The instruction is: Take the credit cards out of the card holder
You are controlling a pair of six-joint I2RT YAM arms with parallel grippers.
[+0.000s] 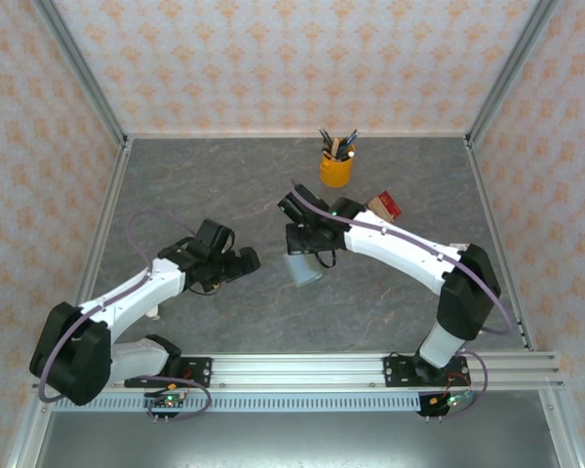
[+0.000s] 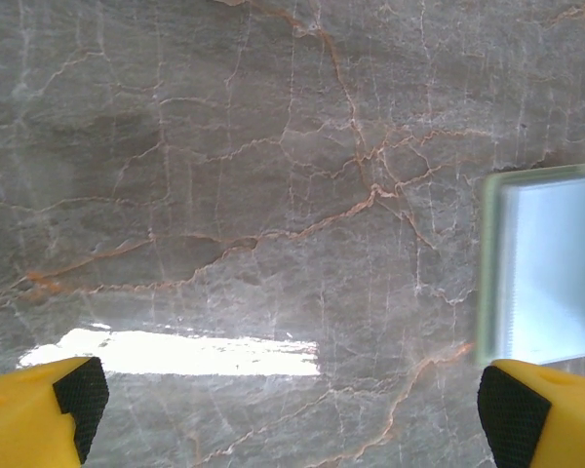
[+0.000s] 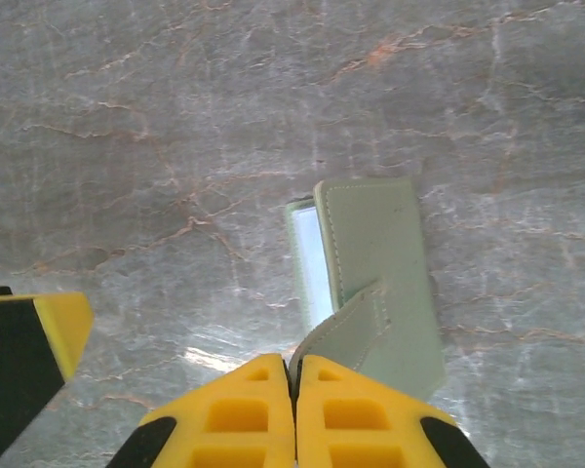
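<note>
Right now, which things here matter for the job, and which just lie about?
Job: card holder, its flap pinched by the right gripper; open left gripper nearby.
Lying about: yellow pen cup; tan and red blocks.

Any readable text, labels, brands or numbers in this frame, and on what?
None can be read.
The card holder is plain stitched fabric with no print.
The yellow pen cup and the red and tan blocks beside it are too small to show any lettering.
</note>
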